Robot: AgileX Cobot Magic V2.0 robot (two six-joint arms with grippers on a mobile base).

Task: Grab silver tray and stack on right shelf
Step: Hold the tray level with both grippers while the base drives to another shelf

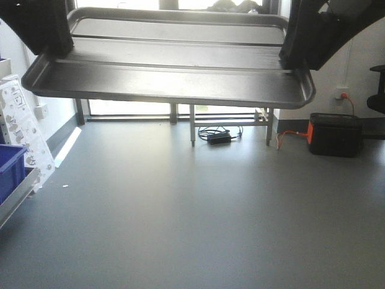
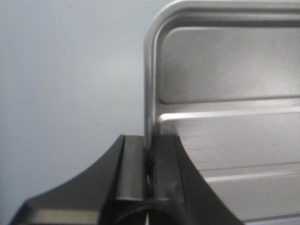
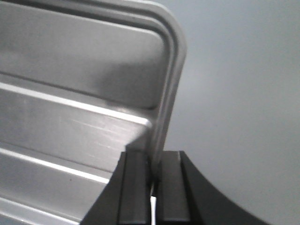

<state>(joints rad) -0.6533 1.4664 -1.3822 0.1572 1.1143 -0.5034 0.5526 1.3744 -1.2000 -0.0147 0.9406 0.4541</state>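
Left arm (image 1: 37,24), right arm (image 1: 313,33) seemingly high; jaws tight on silver tray (image 1: 168,75).

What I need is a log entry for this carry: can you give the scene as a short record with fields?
tray: in the air above the floor, roughly level, held at both short ends
left pincer: shut on the tray's rim
right pincer: shut on the opposite rim
shelf: partly seen by the window, behind the tray
floor: grey, bare under the tray
surroundings: black box with an orange cable at the right wall; blue bin at the left edge
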